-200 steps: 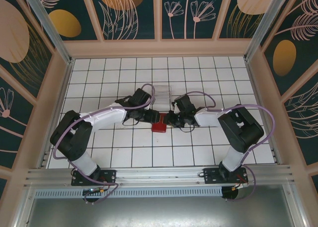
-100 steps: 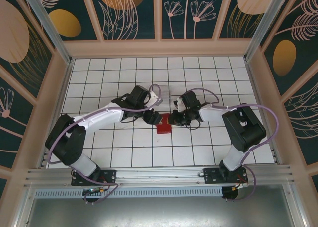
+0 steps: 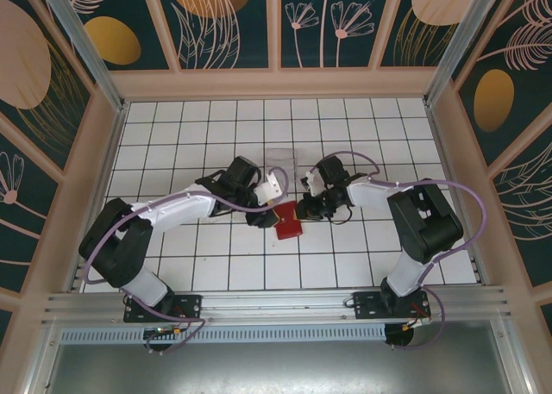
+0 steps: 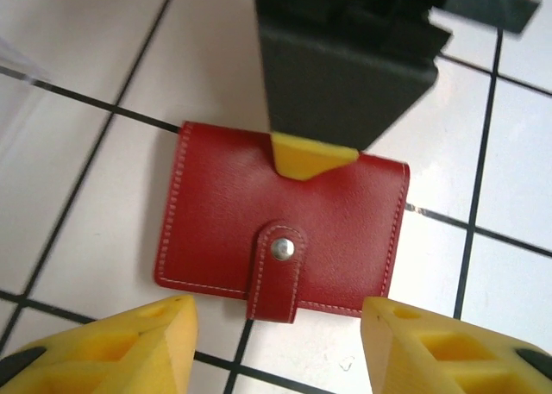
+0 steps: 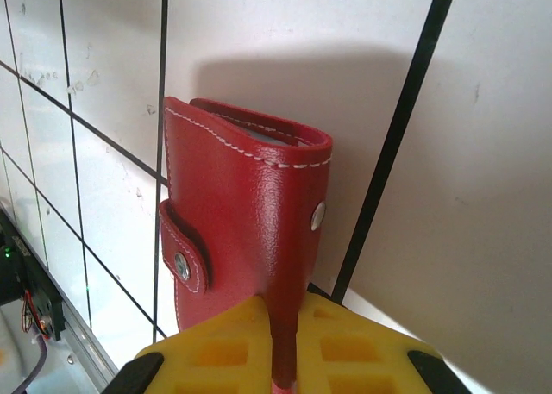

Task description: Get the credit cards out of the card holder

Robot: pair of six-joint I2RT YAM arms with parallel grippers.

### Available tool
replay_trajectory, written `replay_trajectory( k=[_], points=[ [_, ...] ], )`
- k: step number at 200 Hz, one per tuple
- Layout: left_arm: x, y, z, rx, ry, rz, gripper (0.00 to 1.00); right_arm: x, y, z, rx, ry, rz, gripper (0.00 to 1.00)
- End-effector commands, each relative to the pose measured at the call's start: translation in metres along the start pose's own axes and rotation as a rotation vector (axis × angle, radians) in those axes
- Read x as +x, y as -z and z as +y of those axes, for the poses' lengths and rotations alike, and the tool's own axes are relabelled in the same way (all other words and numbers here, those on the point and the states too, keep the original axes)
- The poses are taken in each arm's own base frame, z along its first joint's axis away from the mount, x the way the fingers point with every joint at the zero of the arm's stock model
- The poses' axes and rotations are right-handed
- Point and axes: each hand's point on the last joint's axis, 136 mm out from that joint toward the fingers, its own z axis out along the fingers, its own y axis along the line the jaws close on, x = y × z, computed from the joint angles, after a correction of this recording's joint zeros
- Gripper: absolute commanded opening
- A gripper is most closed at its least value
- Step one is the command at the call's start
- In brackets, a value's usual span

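Card holder [image 4: 216,226], clamped crosswise by right gripper [image 5: 278,334], points strap [image 4: 274,273] at open-jawed left gripper [image 4: 276,325].

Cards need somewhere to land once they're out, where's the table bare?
Bare: far rows of the table behind the tray, and near rows in front of the wallet. Crowded: the middle, where the right gripper clamps the wallet's edge and the open left gripper hovers at it.

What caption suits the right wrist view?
Right gripper clamps an edge of the flat red card holder, strap snapped shut.
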Motion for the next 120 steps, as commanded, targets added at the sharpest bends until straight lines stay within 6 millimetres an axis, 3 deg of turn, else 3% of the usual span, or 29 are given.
replay_trajectory(
  k=[1, 65, 120],
  points=[
    [-0.002, -0.012, -0.007, 0.054, -0.073, -0.033, 0.51, 0.007, 0.001, -0.001, 0.003, 0.010, 0.041, 0.11],
    [0.007, -0.040, -0.014, 0.118, -0.113, 0.090, 0.48, 0.005, -0.004, -0.003, 0.005, 0.001, 0.051, 0.12],
    [-0.001, -0.047, -0.010, 0.127, -0.120, 0.117, 0.44, 0.005, -0.005, -0.004, 0.003, -0.009, 0.055, 0.12]
  ],
)
